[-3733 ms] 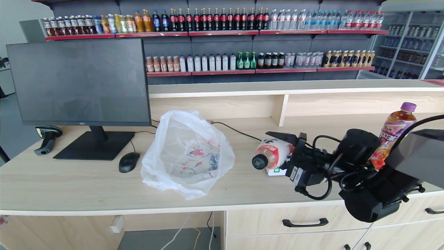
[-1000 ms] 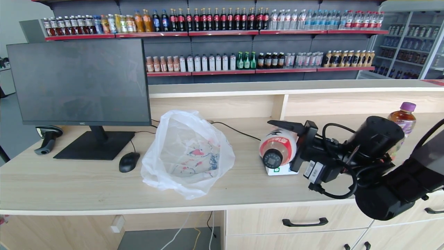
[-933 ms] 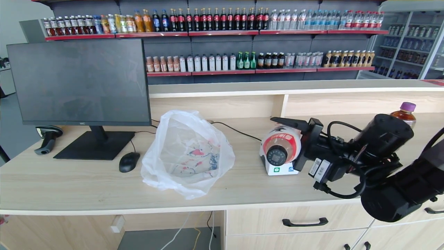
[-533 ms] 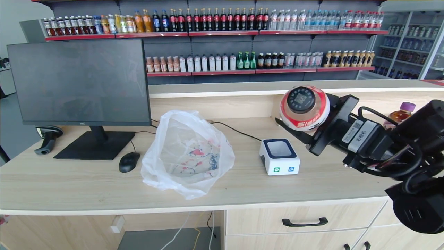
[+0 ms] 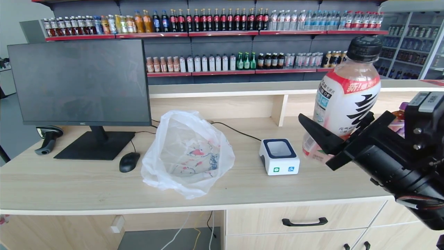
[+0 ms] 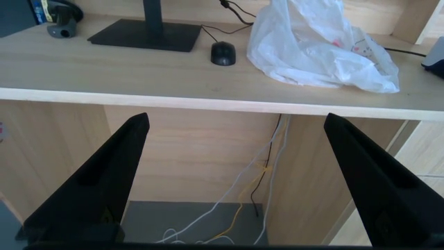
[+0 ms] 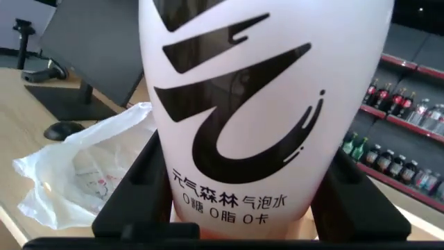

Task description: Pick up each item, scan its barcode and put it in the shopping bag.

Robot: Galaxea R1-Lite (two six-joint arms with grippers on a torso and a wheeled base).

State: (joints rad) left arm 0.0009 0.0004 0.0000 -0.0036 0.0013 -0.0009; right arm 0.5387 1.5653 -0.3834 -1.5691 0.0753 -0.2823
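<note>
Right of scanner (image 5: 279, 156) | bottle (image 5: 343, 93) upright | clamped in right hand (image 5: 333, 122)

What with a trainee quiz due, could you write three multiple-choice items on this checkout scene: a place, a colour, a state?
1. Where does the scanner stand? A) on the counter, between the shopping bag and the held bottle; B) inside the bag; C) atop the bottle.
2. What colour is that bottle's cap? A) purple; B) black; C) red.
3. How is the right gripper? A) open, empty; B) lying on the counter; C) shut on the bottle.
1A: it sits beside the bag. 2B: the cap is black. 3C: its fingers flank the bottle above the counter.
</note>
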